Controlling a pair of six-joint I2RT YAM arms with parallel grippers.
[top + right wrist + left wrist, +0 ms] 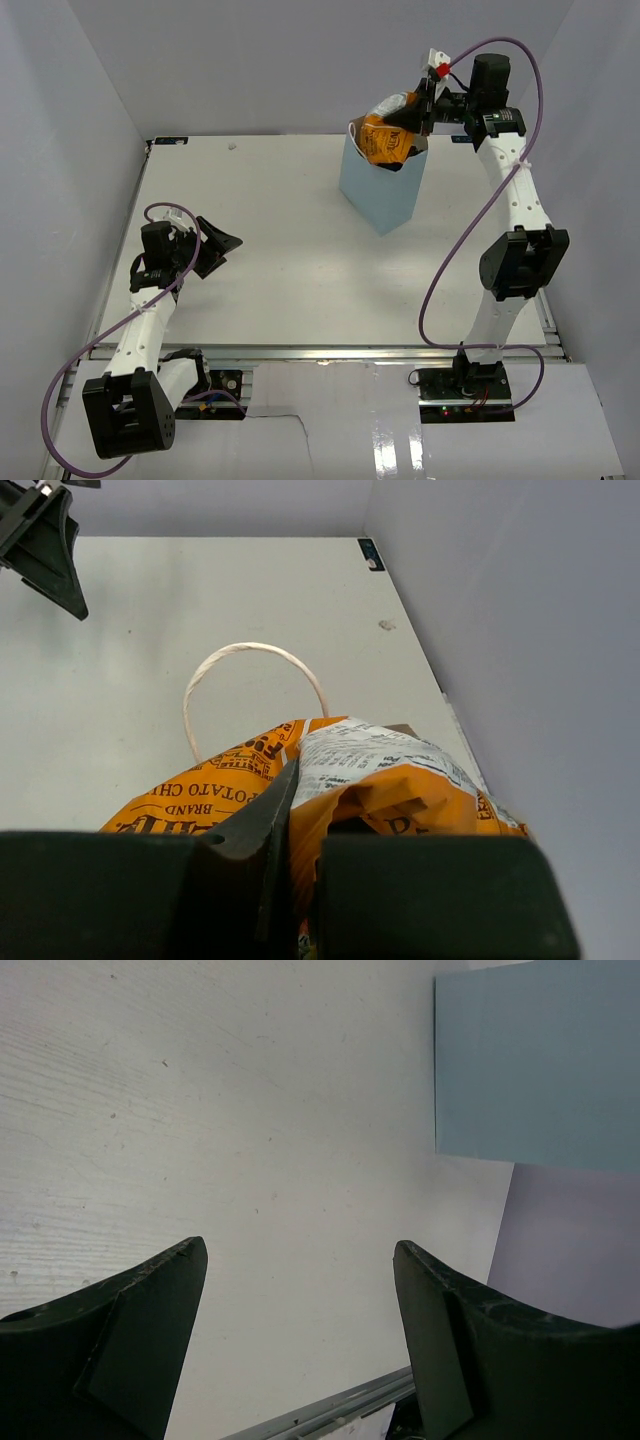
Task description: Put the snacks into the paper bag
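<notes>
The light blue paper bag (378, 190) stands upright at the back of the table, right of centre. An orange chip bag (388, 140) pokes out of its mouth, with its lower end inside the opening. My right gripper (417, 115) is shut on the chip bag's upper part. The right wrist view shows the crumpled orange chip bag (400, 770) pinched in my right gripper (310, 825), with a white loop handle (255, 650) beyond it. My left gripper (215, 245) hangs open and empty over the table's left side. Its fingers (150, 1330) frame bare table, with the paper bag's wall (540, 1060) ahead.
White walls enclose the table (280, 280) on the left, back and right. A metal rail (380, 350) runs along the near edge. The right arm's purple cable (450, 270) loops beside the arm. No other snack shows on the table.
</notes>
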